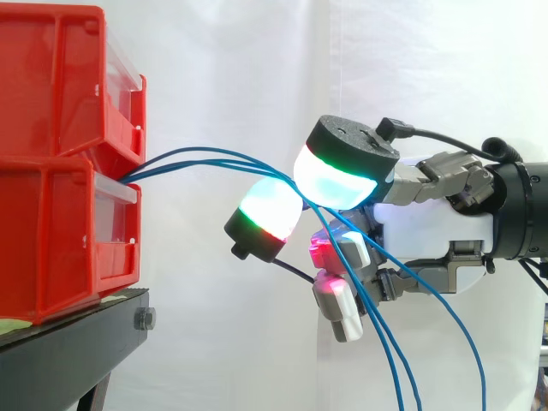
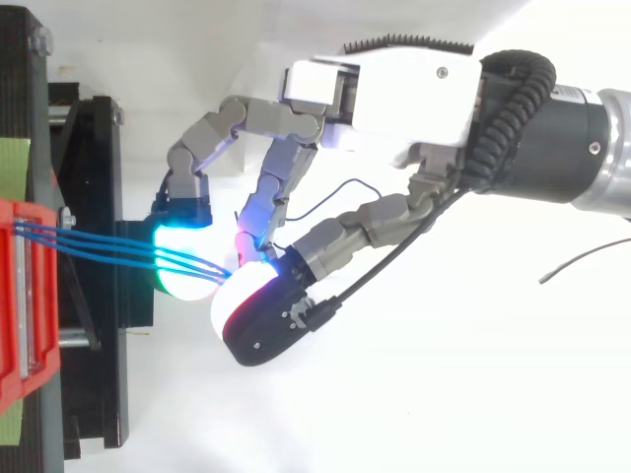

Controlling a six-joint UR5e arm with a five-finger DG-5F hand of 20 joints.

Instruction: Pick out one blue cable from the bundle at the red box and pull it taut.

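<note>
A bundle of blue cables leaves the front of the stacked red boxes at the black stand's edge and runs, gently arched, to the hand, whose curled fingers close glowing pads around several strands together. Singling one out and pulling it taut look undone. The side view shows slack ends hanging below the hand; the top view shows three strands entering between the pads.

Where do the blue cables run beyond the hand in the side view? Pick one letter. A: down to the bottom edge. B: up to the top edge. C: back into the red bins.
A: from the bins the blue cables reach the hand, pass through it and hang in loose curves down to the side view's bottom edge.
</note>
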